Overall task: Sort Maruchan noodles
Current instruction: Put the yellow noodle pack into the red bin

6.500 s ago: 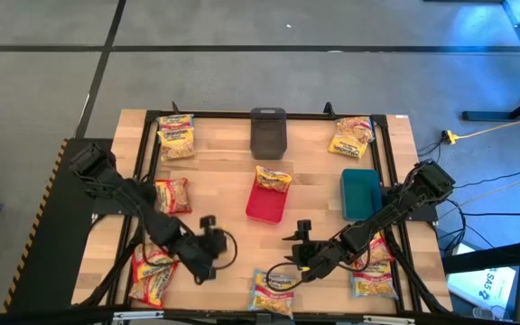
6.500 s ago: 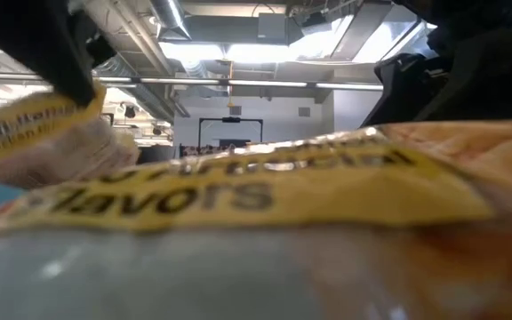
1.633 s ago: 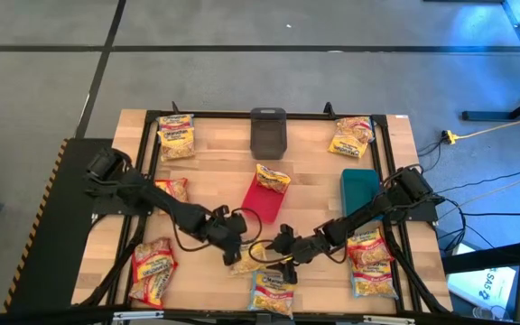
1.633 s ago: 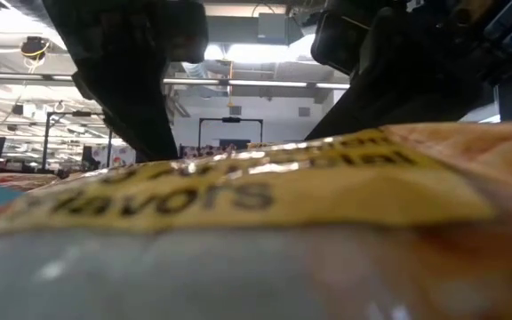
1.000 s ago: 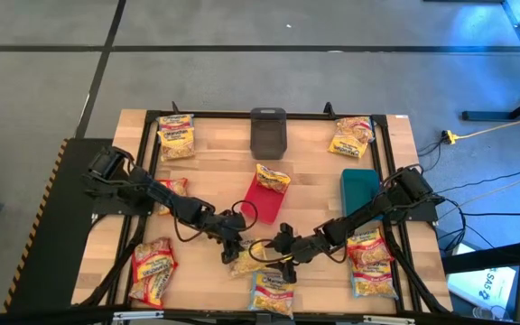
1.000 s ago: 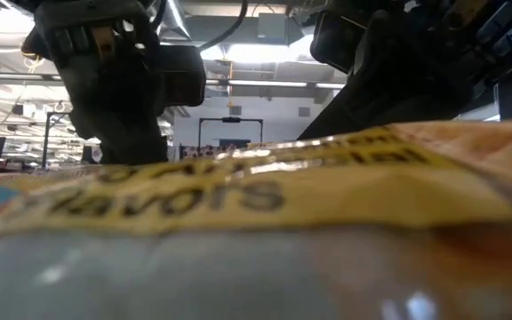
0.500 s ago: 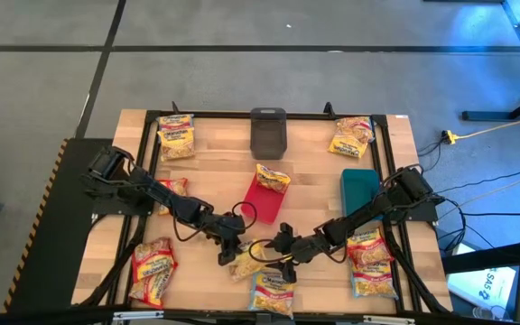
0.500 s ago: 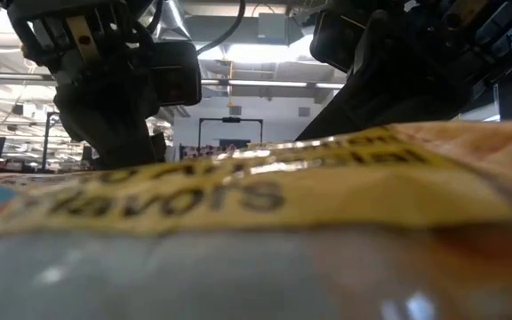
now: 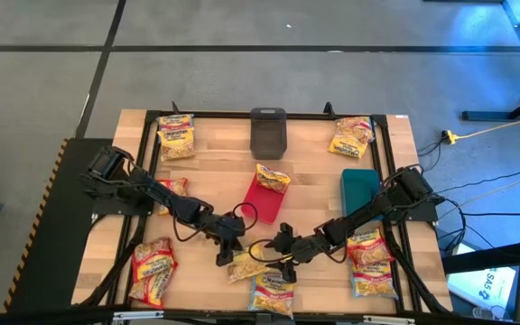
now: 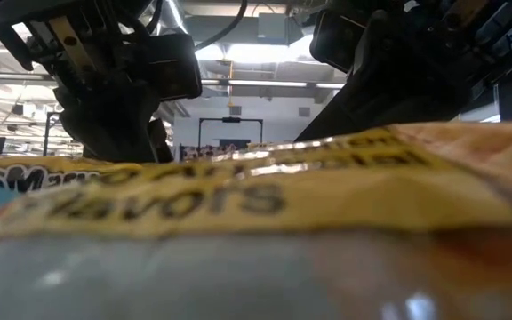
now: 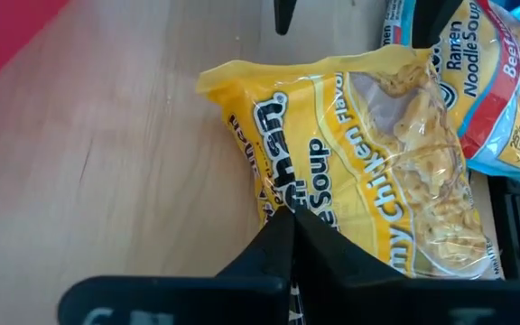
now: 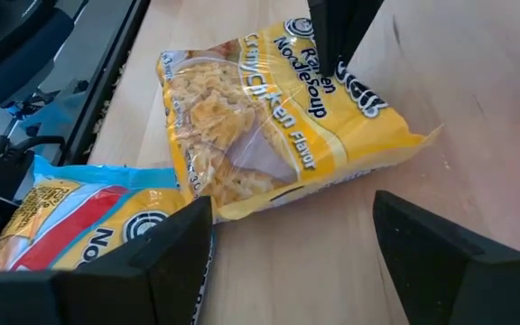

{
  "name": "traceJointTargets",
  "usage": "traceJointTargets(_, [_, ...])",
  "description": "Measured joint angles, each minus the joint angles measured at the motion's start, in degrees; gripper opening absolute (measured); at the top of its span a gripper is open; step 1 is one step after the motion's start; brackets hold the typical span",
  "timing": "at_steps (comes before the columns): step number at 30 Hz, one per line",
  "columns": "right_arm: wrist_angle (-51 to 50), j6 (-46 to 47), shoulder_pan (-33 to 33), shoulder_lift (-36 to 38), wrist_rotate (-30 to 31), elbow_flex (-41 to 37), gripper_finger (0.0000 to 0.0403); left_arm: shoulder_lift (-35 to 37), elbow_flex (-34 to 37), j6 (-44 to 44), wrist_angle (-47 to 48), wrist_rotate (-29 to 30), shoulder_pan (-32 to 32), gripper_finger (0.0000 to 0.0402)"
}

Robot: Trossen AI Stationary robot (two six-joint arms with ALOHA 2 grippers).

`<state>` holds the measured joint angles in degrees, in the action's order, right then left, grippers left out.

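Closing since a second ago, the left gripper now pinches the chicken packet at the table's six o'clock, ready to lift; the right gripper waits wide.

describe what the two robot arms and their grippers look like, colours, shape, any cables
Both arms are dark, nearly black, slim and jointed, with bulkier blocks at the joints. A thin black cable loops beside the left gripper, another beside the right gripper. Each gripper ends in two flat, black, wedge-shaped fingers. No markings are readable.

Closed left gripper on yellow packet
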<state>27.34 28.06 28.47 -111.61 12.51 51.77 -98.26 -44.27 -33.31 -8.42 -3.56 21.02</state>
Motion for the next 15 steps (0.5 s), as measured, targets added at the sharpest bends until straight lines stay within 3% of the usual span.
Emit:
traceJointTargets(6, [-5.0, -2.9, 0.1, 4.5, 2.0, 0.0, 0.0273, 1.1, -3.3, 3.6, 2.3, 5.2, 3.0, 0.0001])
traceJointTargets(12, [-15.1, -3.4, 1.7, 10.9, 10.9, 0.0, 0.0273, 1.6, -9.8, 6.6, 13.8, 14.6, 6.6, 0.0])
traceJointTargets(15, [-14.9, -3.0, 1.9, 11.3, 14.0, 0.0, 0.0273, 1.7, -12.2, 7.5, 15.8, 18.8, 7.3, 0.0])
